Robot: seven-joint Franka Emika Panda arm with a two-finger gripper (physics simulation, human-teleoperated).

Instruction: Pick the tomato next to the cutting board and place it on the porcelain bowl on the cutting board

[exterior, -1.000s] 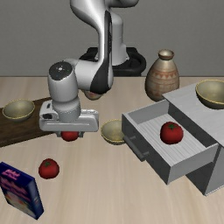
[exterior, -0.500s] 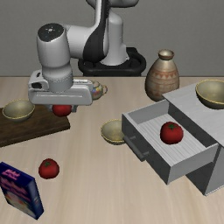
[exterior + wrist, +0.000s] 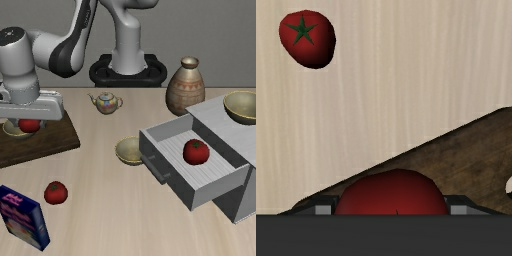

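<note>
My gripper (image 3: 30, 126) is shut on a red tomato (image 3: 31, 125) and holds it just above the porcelain bowl (image 3: 12, 128), which stands on the dark wooden cutting board (image 3: 45, 146) at the exterior view's left. In the wrist view the held tomato (image 3: 391, 193) sits between my fingertips (image 3: 322, 208), with the cutting board (image 3: 461, 150) below it. A sliver of the board's hole (image 3: 508, 186) shows at that view's right edge. A second tomato (image 3: 55, 192) lies on the table in front of the board and appears in the wrist view as well (image 3: 308, 40).
A grey cabinet (image 3: 235, 180) with an open drawer (image 3: 190, 172) holding a third tomato (image 3: 196, 151) stands at the exterior view's right, a bowl (image 3: 240, 107) on top. Another bowl (image 3: 130, 151), a small teapot (image 3: 104, 101), a brown vase (image 3: 186, 85) and a blue box (image 3: 22, 217) stand around.
My arm has swung to the exterior view's left, carrying the tomato from beside the board to above the bowl on it.
</note>
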